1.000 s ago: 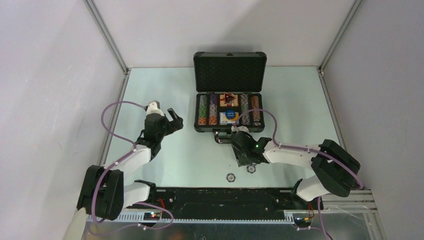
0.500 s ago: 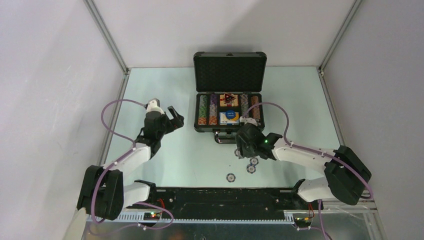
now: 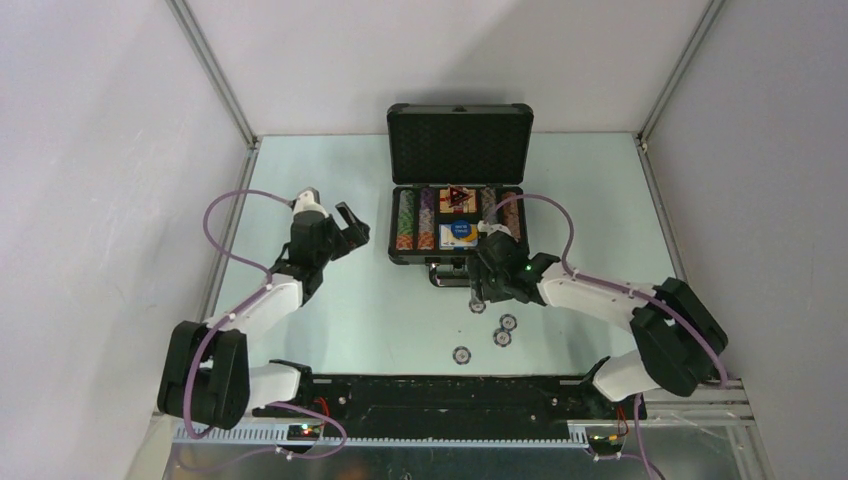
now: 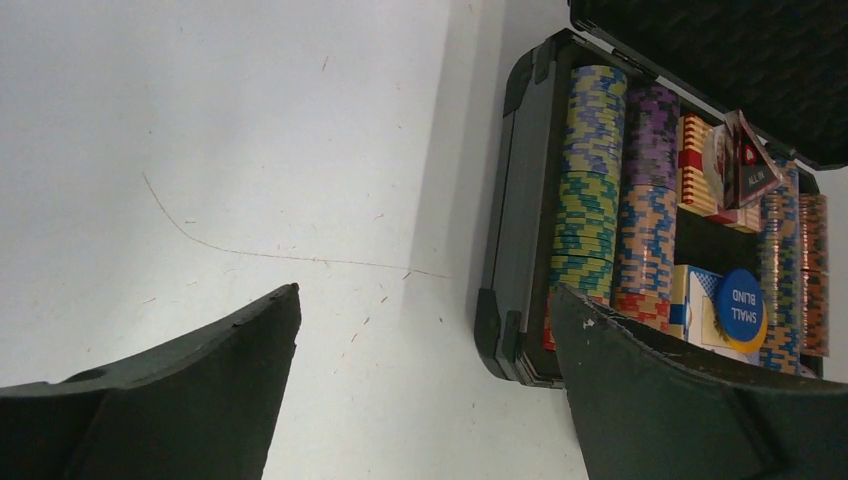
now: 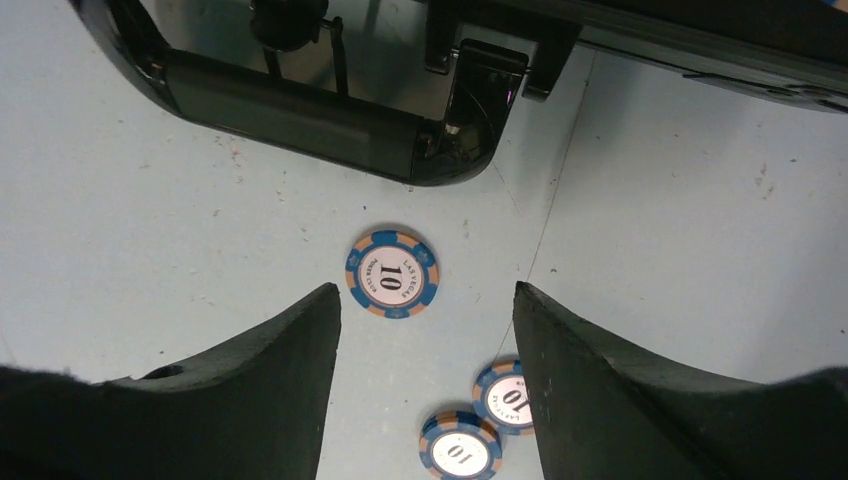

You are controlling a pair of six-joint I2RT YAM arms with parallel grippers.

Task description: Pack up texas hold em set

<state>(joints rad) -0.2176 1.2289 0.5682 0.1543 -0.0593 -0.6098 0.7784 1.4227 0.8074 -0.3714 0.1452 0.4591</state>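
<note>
The dark grey briefcase (image 3: pixel 409 256) stands open at the back of the table, lid up. Inside it are rows of striped poker chips (image 4: pixel 590 180), a red card box (image 4: pixel 695 165), a dark triangular marker (image 4: pixel 757 172) and a blue button (image 4: pixel 740 305). Several blue-and-orange chips lie loose in front of the case: one (image 5: pixel 392 273) just beyond my right gripper's tips, two (image 5: pixel 503 395) nearer its right finger, one (image 3: pixel 461 354) closer to the table's near edge. My right gripper (image 5: pixel 425 295) hovers open and empty by the case handle (image 5: pixel 300 110). My left gripper (image 4: pixel 425 292) is wide open left of the case.
The case handle (image 3: pixel 447 274) juts toward the loose chips. Grey walls with metal posts (image 3: pixel 212 75) close the table on the left, back and right. The arms' black base rail (image 3: pixel 440 392) runs along the near edge.
My right gripper has moved from over the loose chips toward the case front and its jaws have widened. Two chips it covered now show. My left arm shifted slightly forward.
</note>
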